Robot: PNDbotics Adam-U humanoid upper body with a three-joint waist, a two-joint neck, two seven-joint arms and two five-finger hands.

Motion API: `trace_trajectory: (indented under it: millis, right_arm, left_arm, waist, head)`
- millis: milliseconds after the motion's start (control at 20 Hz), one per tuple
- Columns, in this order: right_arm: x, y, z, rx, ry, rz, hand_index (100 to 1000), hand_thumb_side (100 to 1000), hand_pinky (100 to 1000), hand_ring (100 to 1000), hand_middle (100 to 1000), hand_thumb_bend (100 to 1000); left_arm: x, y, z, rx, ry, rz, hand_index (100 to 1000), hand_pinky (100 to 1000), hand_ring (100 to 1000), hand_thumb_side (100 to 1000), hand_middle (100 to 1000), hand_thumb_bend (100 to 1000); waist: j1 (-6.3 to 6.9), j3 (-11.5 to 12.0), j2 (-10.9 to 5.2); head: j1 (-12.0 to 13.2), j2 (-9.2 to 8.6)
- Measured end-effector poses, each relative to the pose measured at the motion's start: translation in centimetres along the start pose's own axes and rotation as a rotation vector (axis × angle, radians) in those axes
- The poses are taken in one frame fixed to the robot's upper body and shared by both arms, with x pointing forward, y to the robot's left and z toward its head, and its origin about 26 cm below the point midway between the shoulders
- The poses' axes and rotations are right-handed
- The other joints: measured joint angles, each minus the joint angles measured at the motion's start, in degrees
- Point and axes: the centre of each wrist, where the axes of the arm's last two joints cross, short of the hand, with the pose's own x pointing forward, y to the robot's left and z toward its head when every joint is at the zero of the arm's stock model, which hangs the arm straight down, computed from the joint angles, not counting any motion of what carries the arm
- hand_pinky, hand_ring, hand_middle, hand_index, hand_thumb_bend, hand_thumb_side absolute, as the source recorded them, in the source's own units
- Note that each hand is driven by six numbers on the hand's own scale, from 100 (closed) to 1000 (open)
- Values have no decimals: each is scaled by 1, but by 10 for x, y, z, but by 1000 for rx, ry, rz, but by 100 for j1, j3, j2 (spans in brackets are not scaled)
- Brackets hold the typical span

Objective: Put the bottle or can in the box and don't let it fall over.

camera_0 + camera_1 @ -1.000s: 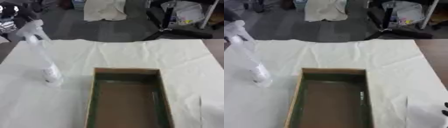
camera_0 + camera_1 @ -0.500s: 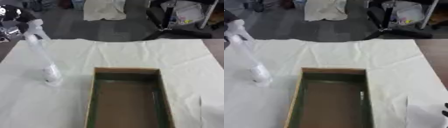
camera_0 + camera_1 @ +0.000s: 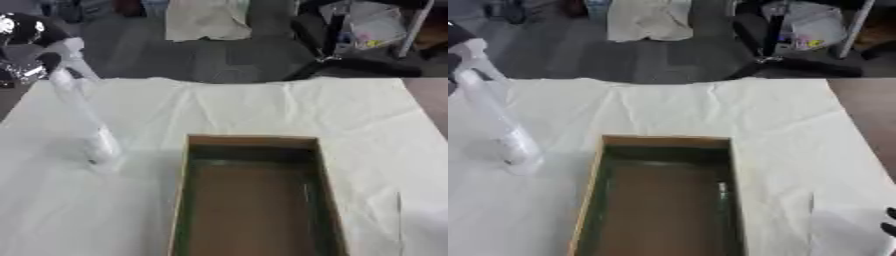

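A tall clear plastic bottle [image 3: 86, 115] with a white cap stands tilted at the left of the table. Its top leans toward the far left and its base is at the white cloth [image 3: 262, 105]. My left hand [image 3: 28, 47], black and silver, is curled round the bottle's neck just below the cap. The open brown cardboard box [image 3: 185, 200] lies to the right of the bottle, at the near middle, and nothing is inside it. Only a dark bit of my right hand [image 3: 888, 222] shows, at the lower right corner of the right eye view.
The white cloth covers the table, and brown tabletop [image 3: 872, 115] shows at the right. Beyond the far edge are a grey floor, a pale cloth heap [image 3: 206, 20] and a dark chair base [image 3: 350, 60].
My left hand has moved right, in to the bottle's neck, and the bottle's top has hardly moved. The base has stayed at nearly the same spot. The box has not moved.
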Motion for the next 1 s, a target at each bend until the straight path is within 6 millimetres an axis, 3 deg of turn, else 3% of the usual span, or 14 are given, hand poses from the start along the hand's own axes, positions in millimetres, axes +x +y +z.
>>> trace_trajectory:
  millis: [400, 600, 1000]
  right_arm:
    - [0, 1, 0, -1, 5, -5, 723, 813, 739, 798, 803, 100]
    - [0, 2, 0, -4, 10, -8, 723, 816, 739, 797, 804, 100]
    - [0, 3, 0, -5, 24, -12, 723, 820, 740, 797, 804, 100]
  left_arm:
    - [-1, -1, 0, 8, 6, 0, 801, 870, 723, 466, 736, 100]
    - [-1, -3, -2, 7, 4, 4, 792, 851, 653, 458, 725, 100]
    - [-2, -4, -2, 13, 6, 11, 734, 833, 577, 430, 620, 100]
  waist:
    - [15, -5, 0]
    - [17, -5, 0]
    - [25, 4, 0]
  head:
    - [-3, 0]
    - [-9, 0]
    - [-31, 0]
